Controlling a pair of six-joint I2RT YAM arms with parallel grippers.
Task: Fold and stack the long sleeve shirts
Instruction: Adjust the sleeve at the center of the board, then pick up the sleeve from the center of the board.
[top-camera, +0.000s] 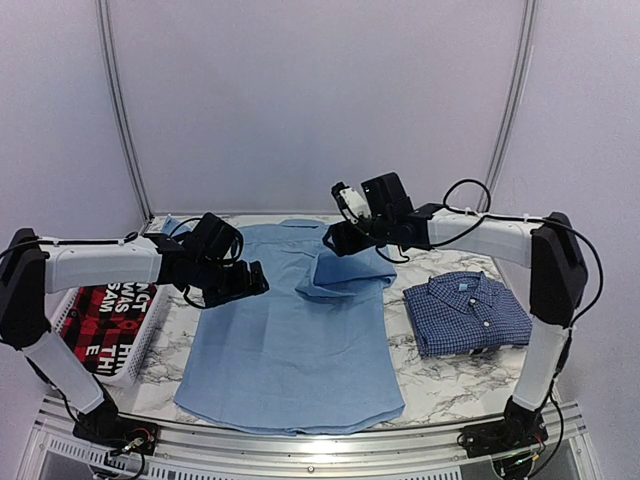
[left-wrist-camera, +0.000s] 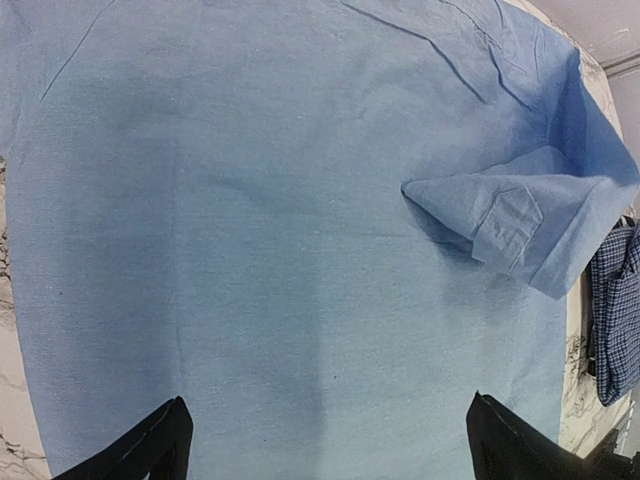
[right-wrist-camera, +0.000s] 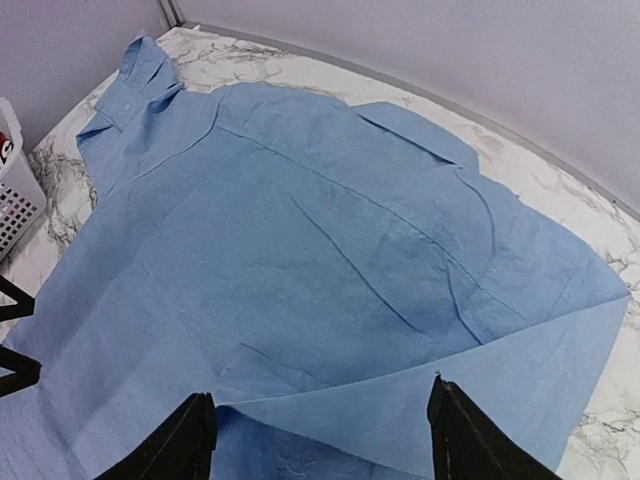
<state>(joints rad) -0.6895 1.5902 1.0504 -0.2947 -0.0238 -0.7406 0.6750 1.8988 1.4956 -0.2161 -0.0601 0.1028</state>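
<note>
**Item: light blue shirt** (top-camera: 290, 350). Lies flat on the table (top-camera: 450, 385), back uppermost. Its long axis runs collar to hem. The collar (top-camera: 300, 225) points away from the arm bases and the hem lies nearest them.

**Sleeves.** One sleeve (top-camera: 345, 275) is folded inward and lies across the shirt's back just below the collar, with its cuff towards the shirt's middle. The other sleeve (right-wrist-camera: 140, 70) lies out beyond the opposite shoulder, off the body of the shirt and not yet folded in.

**Left hand** (top-camera: 235, 285). Hangs over the shirt's left edge, about halfway between collar and hem. Jaws wide apart, nothing held.

**Right hand** (top-camera: 342, 238). Hangs above the shirt's right shoulder, over the folded sleeve. Its fingers (right-wrist-camera: 190, 440) stand well apart and grip no cloth.

**Deciding relation.** The loose sleeve lies up and outward from the left hand, on that hand's side of the shirt. The left arm is judged much the nearer for folding it in. The fold would run along the long axis.

**Item: dark blue check shirt** (top-camera: 465, 310). Already folded, collar up, just beside the light blue shirt's right edge and apart from it.

**Other.** A white basket (top-camera: 140, 350) stands off the shirt's left edge and holds a red-and-black garment (top-camera: 100, 315).
</note>
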